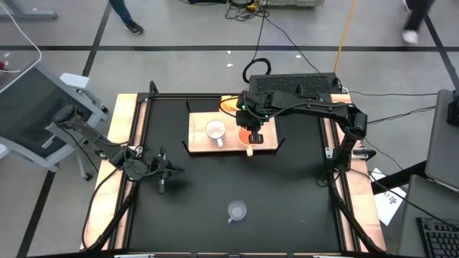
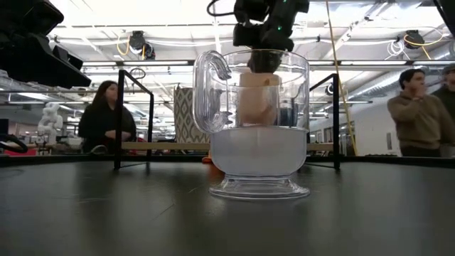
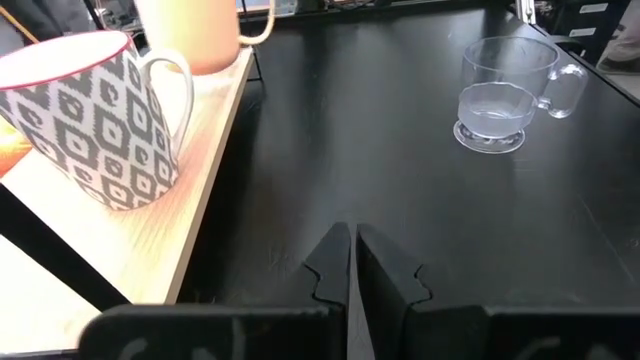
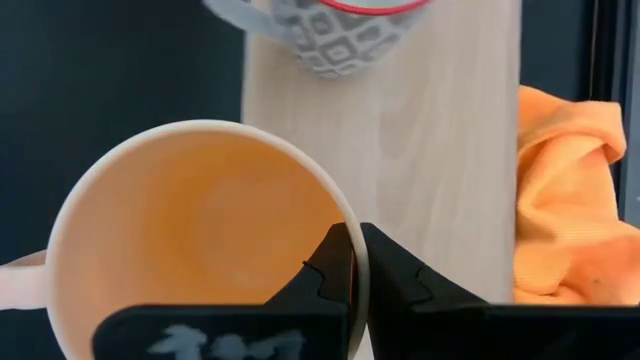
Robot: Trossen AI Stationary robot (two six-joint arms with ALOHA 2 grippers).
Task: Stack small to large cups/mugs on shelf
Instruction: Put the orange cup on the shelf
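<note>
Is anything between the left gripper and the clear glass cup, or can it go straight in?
Nothing visible blocks it. The left gripper, shut, faces bare black table up to the glass cup; the patterned white mug stands off to the side on the shelf.

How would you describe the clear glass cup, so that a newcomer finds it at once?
Start at the black table, then look away from the light-wood shelf toward the near edge. The clear glass cup stands there alone. Unlike the patterned white mug and the orange-yellow mug, it is transparent and not on the shelf.

No legible text anywhere.
</note>
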